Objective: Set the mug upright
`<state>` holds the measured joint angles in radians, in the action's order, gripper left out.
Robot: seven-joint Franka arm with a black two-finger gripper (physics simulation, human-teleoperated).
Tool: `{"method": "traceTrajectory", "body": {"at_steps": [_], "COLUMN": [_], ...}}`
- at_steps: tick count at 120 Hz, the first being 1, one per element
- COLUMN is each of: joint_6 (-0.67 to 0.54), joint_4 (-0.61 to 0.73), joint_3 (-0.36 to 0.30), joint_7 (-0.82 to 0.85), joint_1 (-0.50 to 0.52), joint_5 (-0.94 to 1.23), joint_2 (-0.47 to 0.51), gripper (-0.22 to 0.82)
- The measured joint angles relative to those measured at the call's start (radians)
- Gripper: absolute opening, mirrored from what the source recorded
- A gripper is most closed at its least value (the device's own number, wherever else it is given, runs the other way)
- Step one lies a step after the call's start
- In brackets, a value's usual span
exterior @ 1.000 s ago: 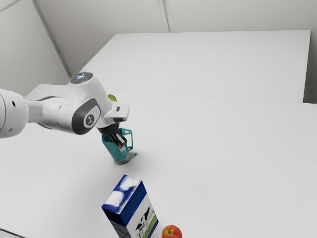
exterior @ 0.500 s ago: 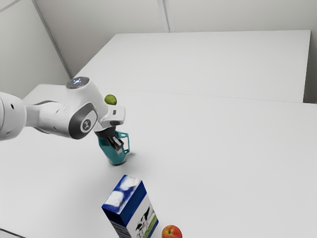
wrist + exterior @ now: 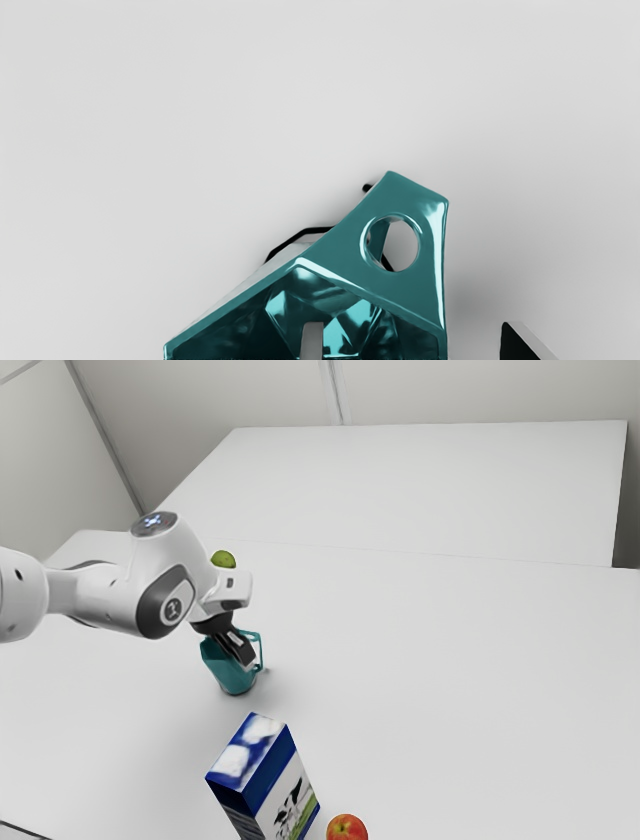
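Note:
The teal mug (image 3: 230,675) stands on the table on its base, looking upright, its handle toward the exterior view's right. At its rim is my gripper (image 3: 243,654), pointing down at a slant. Seen from the hand, the mug (image 3: 405,200) has its mouth facing the camera, with the handle's holed top beside it. My gripper (image 3: 412,342) is open across the mug's wall: one finger (image 3: 312,340) is inside the mouth, the other (image 3: 522,345) outside, with a gap to the wall. The lower part of the mug's inside is cut off by the wrist view's edge.
A blue and white milk carton (image 3: 268,780) stands nearer the exterior camera, with a red apple (image 3: 347,829) beside it. A green fruit (image 3: 223,560) lies behind the hand. The white table (image 3: 450,680) extends toward the exterior view's right.
The mug has shifted slightly toward the exterior view's left and from a tilt to standing on its base. My hand moved the same way, and its fingers have spread.

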<state>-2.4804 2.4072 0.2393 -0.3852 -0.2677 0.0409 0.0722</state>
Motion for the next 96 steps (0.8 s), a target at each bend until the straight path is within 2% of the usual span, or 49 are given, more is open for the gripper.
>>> {"method": "traceTrajectory", "body": {"at_steps": [17, 37, 48, 62, 78, 96], "joint_6": [0.01, 0.033, 0.069, 0.188, 0.379, 0.601], "joint_4": [0.0, -0.006, -0.086, -0.302, -0.587, -0.826], "joint_3": [0.0, -0.002, -0.006, -0.011, -0.029, -0.042], "joint_7": [0.001, 0.005, 0.007, 0.011, 0.019, 0.041], "joint_1": [-0.003, -0.014, -0.017, -0.011, 0.02, 0.045], "joint_5": [0.0, -0.002, -0.005, -0.018, -0.054, -0.082], "joint_2": [0.051, 0.12, 0.128, 0.039, -0.127, -0.262], "gripper": [0.44, 0.5, 0.52, 0.55, 0.58, 0.59]}}
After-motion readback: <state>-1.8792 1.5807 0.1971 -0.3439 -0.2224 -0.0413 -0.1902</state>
